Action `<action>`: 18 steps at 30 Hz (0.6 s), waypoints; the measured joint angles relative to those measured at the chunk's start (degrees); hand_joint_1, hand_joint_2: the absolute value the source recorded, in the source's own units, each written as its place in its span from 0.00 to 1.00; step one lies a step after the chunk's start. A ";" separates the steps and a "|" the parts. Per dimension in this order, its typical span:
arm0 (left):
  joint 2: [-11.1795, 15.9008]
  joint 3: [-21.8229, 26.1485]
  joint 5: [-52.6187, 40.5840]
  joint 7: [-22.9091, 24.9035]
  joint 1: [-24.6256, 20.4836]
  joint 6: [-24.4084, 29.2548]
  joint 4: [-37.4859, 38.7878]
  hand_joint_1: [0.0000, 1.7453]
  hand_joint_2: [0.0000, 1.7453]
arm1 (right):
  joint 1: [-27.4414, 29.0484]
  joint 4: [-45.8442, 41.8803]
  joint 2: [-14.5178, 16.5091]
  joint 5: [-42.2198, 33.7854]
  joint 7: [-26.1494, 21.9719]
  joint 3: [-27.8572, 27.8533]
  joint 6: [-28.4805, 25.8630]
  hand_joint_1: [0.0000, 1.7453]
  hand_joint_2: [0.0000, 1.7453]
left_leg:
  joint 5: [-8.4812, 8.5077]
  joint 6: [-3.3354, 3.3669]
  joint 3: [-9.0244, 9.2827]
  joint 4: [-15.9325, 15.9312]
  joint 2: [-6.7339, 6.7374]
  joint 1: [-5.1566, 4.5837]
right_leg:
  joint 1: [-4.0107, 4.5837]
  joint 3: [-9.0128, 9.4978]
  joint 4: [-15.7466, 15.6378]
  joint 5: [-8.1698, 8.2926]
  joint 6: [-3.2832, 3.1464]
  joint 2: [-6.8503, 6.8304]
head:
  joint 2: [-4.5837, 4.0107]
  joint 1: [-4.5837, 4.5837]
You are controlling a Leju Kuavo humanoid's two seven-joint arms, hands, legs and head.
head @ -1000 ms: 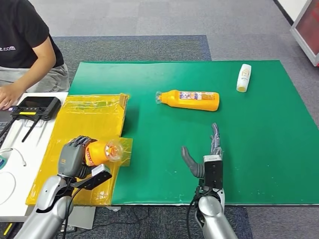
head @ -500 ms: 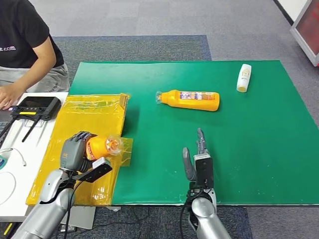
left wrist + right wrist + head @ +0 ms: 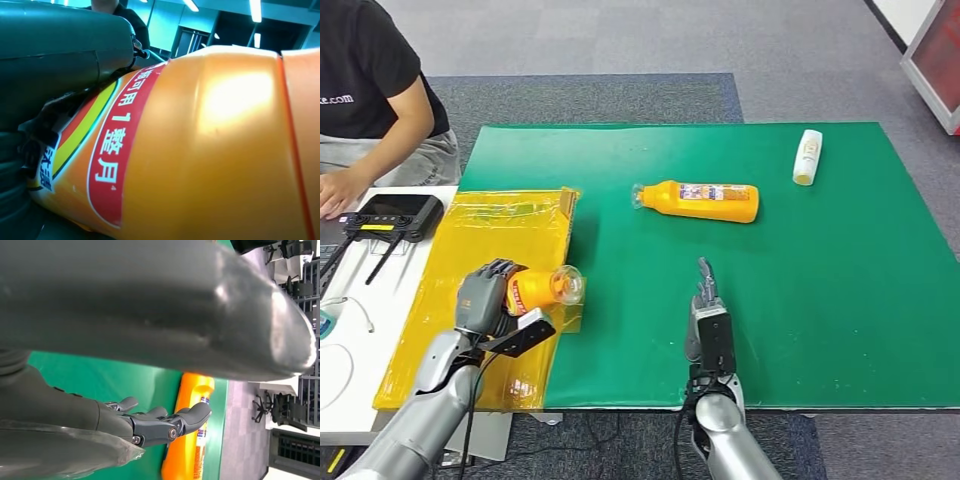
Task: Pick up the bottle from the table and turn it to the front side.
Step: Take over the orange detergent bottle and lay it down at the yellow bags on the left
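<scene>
From the head cam my left hand [image 3: 482, 297] grips the orange bottle [image 3: 539, 288] sideways over the yellow sheet [image 3: 501, 240]. Left wrist cam: bottle label right against the fingers. Right hand [image 3: 706, 318] hangs unclenched (second bottle [image 3: 701, 200] well beyond).

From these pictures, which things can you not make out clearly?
- Held orange bottle: base hidden in the head view by the left hand.
- Its cap: cut off in the left wrist view.
- Lying orange bottle: label too small to read.
- White bottle: print too small.
- Right hand: palm hidden, seen edge-on.
</scene>
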 joint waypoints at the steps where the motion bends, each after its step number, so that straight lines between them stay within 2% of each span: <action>1: -0.15 -0.08 0.05 0.00 -0.39 -0.06 0.62 1.00 1.00 | -0.09 0.14 0.00 -0.06 -0.01 0.12 0.03 0.00 0.00 | 0.02 0.00 0.00 0.00 0.00 0.00 | 0.00 0.00 0.00 0.02 0.00 0.00 | 0.00 0.00; 18: -1.86 -0.91 1.99 0.11 -6.31 -1.10 9.69 1.00 1.00 | -0.82 0.39 0.02 -1.96 0.47 1.63 1.72 0.00 0.00 | 0.23 -0.04 0.02 -0.01 0.00 0.00 | 0.00 0.04 0.00 0.22 -0.06 -0.01 | -0.01 0.00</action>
